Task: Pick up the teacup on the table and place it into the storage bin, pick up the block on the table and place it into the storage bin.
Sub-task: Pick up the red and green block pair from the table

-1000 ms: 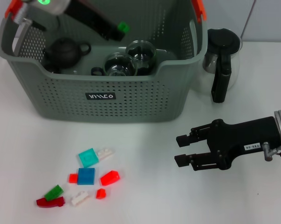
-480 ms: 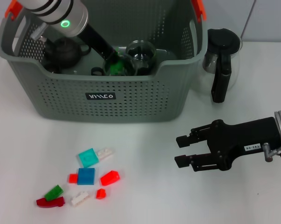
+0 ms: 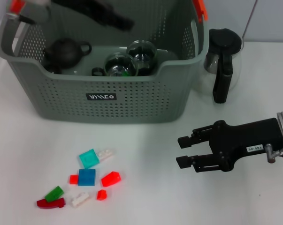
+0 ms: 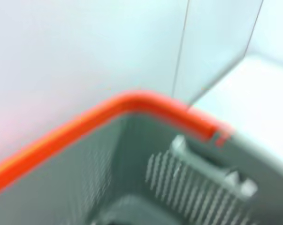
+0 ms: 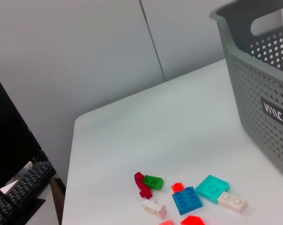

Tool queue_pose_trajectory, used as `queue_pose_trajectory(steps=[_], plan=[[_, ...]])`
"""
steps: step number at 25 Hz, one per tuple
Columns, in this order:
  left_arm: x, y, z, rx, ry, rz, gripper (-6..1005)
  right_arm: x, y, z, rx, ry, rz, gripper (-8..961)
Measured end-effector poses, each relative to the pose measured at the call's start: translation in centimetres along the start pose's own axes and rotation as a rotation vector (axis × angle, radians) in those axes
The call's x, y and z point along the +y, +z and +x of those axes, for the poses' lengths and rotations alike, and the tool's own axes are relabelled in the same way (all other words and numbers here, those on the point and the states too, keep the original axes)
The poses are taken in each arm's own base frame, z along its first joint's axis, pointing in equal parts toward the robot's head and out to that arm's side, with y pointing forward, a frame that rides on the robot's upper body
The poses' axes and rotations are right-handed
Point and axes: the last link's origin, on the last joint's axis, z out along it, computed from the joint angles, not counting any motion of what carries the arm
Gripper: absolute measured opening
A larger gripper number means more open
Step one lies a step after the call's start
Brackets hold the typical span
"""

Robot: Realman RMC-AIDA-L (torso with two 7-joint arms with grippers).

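Left gripper (image 3: 125,23) hangs over the storage bin (image 3: 103,101), fingers unreadable; right gripper (image 3: 182,151) hovers spread above the worktop (image 3: 146,197).

The white table (image 3: 146,140) carries the storage bin (image 3: 101,96), a glass kettle (image 3: 223,58) and scattered blocks (image 3: 87,177).

The storage bin (image 4: 146,154) fills the lower part, its orange rim (image 4: 132,102) curving over grey slotted walls, with a pale wall (image 4: 75,51) behind.
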Motion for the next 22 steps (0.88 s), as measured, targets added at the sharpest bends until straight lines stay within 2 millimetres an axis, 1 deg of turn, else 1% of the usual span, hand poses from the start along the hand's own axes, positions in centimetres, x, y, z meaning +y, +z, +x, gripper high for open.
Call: queue_pose_trajectory(steps=[1, 2, 3, 4, 6, 7, 8, 10, 11, 12, 13, 16, 18, 20, 22], plan=[[0.1, -2.3, -0.2, 0.067, -0.009, -0.014, 560, 0.0, 0.0, -0.1, 0.000, 0.000, 0.000, 567], [-0.1, -5.6, -1.6, 0.131, -0.031, -0.045, 594, 0.0, 0.0, -0.1, 0.000, -0.001, -0.001, 567], [-0.1, -6.0, -2.0, 0.137, -0.033, -0.055, 628, 0.0, 0.1, -0.2, 0.000, -0.002, -0.002, 567], [-0.1, -7.2, -3.0, 0.158, -0.037, -0.089, 661, 0.0, 0.1, -0.2, 0.000, -0.002, -0.003, 567], [0.4, -8.7, -4.6, 0.201, -0.035, -0.177, 729, 0.0, 0.1, -0.2, 0.000, -0.002, -0.003, 567], [0.9, -10.0, -6.6, 0.236, -0.032, -0.262, 763, 0.0, 0.1, -0.2, 0.000, -0.002, -0.003, 567], [0.9, -10.0, -6.6, 0.236, -0.032, -0.262, 766, 0.0, 0.1, -0.2, 0.000, -0.001, -0.003, 567], [1.4, -10.8, -9.0, 0.226, -0.047, -0.308, 771, 0.0, 0.1, -0.2, 0.000, 0.000, -0.003, 567], [1.7, -10.8, -9.8, 0.211, -0.053, -0.318, 773, 0.0, 0.0, -0.2, 0.000, -0.001, -0.003, 567], [2.5, -10.5, -11.6, 0.164, -0.065, -0.344, 776, 0.0, 0.0, -0.3, 0.000, -0.001, -0.003, 567], [2.5, -10.5, -11.6, 0.164, -0.065, -0.344, 771, 0.0, 0.0, -0.3, 0.000, -0.001, -0.003, 567], [3.6, -10.0, -13.7, 0.114, -0.060, -0.368, 755, 0.0, 0.0, -0.3, 0.000, -0.001, -0.004, 567], [4.1, -9.7, -14.5, 0.092, -0.050, -0.369, 744, 0.0, 0.0, -0.3, 0.000, 0.000, -0.004, 567], [4.4, -9.4, -15.2, 0.050, -0.042, -0.352, 744, 0.0, 0.0, -0.2, 0.001, 0.001, -0.007, 567], [4.5, -9.0, -16.0, -0.029, -0.042, -0.323, 744, 0.0, 0.0, -0.2, 0.001, 0.003, -0.007, 567]])
